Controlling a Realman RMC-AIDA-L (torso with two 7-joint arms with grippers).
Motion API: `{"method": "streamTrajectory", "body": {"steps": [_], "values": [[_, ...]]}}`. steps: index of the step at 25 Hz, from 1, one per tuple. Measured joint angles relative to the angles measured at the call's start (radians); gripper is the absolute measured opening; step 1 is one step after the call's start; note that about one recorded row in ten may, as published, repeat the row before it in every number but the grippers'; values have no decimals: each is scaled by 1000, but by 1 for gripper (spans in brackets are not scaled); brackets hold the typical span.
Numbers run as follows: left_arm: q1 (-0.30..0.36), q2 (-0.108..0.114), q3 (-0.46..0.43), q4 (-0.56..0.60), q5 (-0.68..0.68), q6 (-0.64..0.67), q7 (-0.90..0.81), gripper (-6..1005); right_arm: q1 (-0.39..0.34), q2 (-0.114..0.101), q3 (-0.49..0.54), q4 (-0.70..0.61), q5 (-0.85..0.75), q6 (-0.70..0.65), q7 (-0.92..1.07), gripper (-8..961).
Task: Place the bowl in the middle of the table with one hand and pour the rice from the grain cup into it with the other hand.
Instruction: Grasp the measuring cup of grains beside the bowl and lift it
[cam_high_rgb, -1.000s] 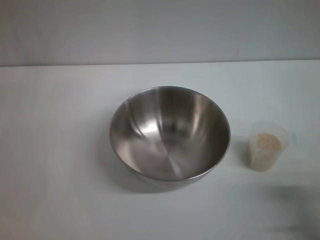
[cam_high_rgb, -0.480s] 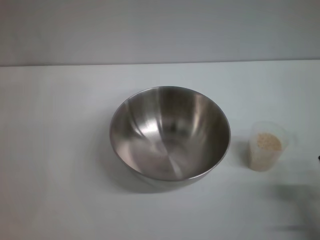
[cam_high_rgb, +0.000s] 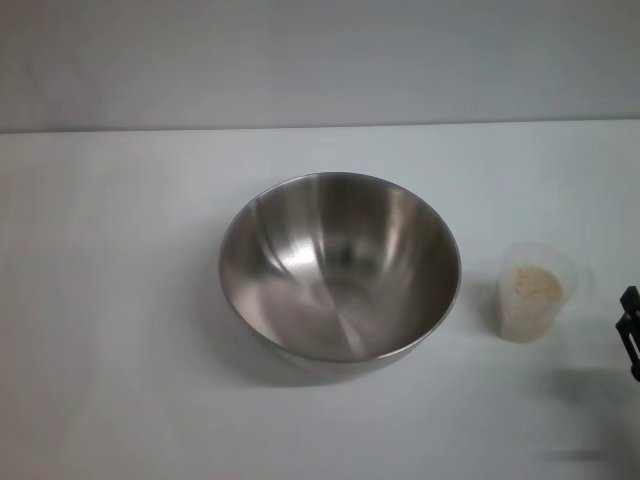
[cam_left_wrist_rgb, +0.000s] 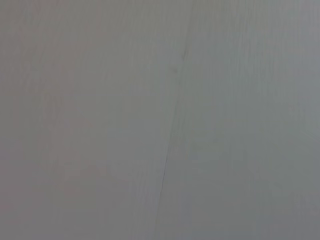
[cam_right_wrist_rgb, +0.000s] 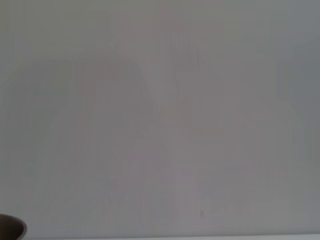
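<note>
Jaws cannot be read on either arm: the left gripper is out of sight in every view, and only a dark sliver of the right gripper (cam_high_rgb: 630, 330) shows at the bench's right edge, too little to tell whether it is released or clenched. From left to right across the white bench (cam_high_rgb: 110, 330), the bowl (cam_high_rgb: 340, 266) sits upright and empty near the middle, so the placing step looks done. Close beside its right rim but apart from it stands the grain cup (cam_high_rgb: 535, 292), upright, with the rice (cam_high_rgb: 537, 284) heaped inside. That cup lies between the bowl and the right gripper, toward the bench's middle from the arm, making the right arm plainly the nearer one for the grasp. Pouring would then carry the cup on toward the bowl, in the same direction.
</note>
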Motion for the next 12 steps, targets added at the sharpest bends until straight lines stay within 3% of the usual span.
{"method": "streamTrajectory", "body": {"steps": [12], "values": [[13, -1, 6, 2, 0, 34, 0, 695, 34, -1, -9, -10, -7, 74, 1, 636]]}}
